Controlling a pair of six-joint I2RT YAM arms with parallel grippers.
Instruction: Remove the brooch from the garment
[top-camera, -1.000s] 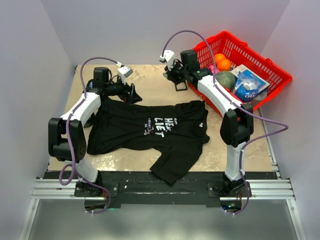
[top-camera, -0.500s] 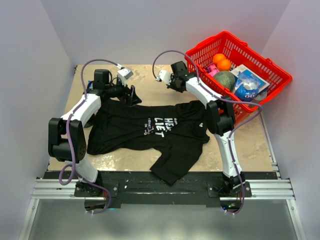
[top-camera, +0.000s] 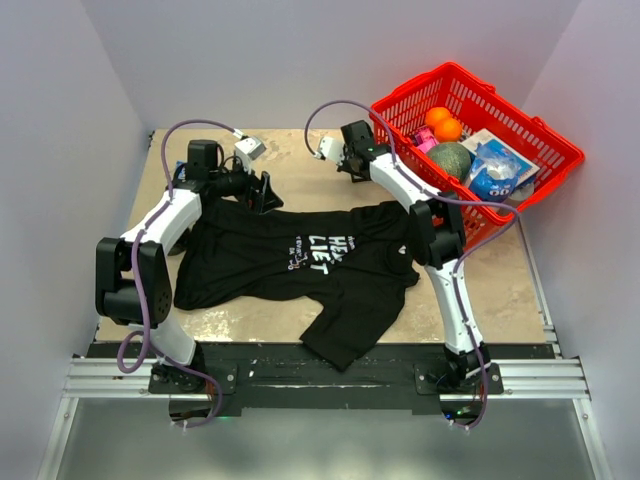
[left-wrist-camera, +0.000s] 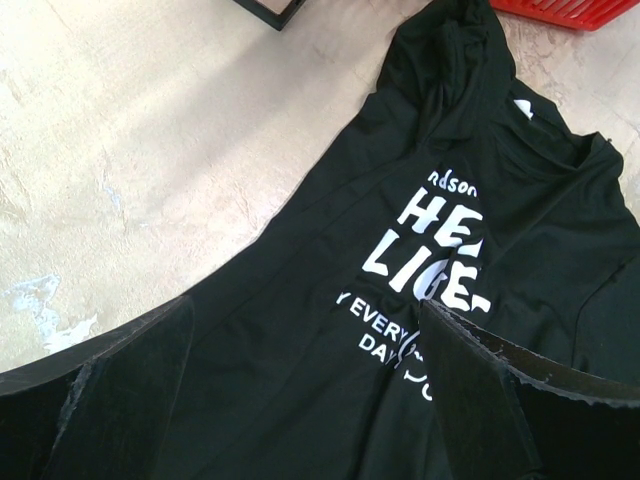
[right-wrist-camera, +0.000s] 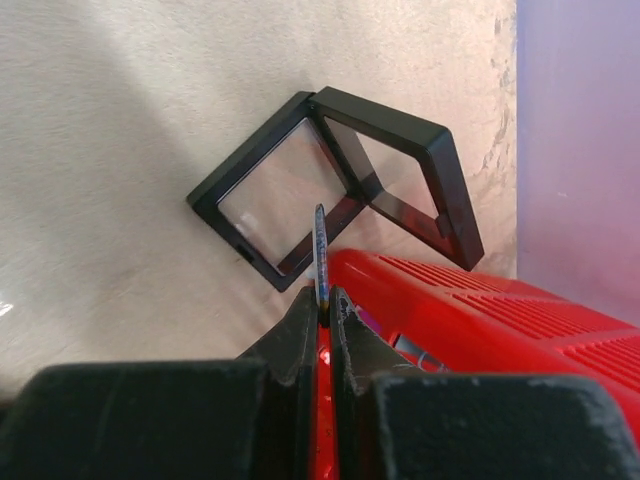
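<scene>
From above: soft black garment (top-camera: 300, 255) spread flat, lettering up; left gripper (top-camera: 265, 190) splayed empty at its 11 o'clock edge, right gripper (top-camera: 347, 163) off at 1 o'clock, probably carrying its catch clear. Left wrist: matte cloth and crisp white print. Right wrist: jaws clenched on a thin pale metallic sliver, likely the brooch (right-wrist-camera: 320, 250) edge-on, before a black frame (right-wrist-camera: 458, 200), glossy red basket (right-wrist-camera: 450, 310) at 4 o'clock.

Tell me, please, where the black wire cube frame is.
Right wrist view: the frame lies on the tan table, beside the red plastic basket, just beyond the right gripper.
</scene>
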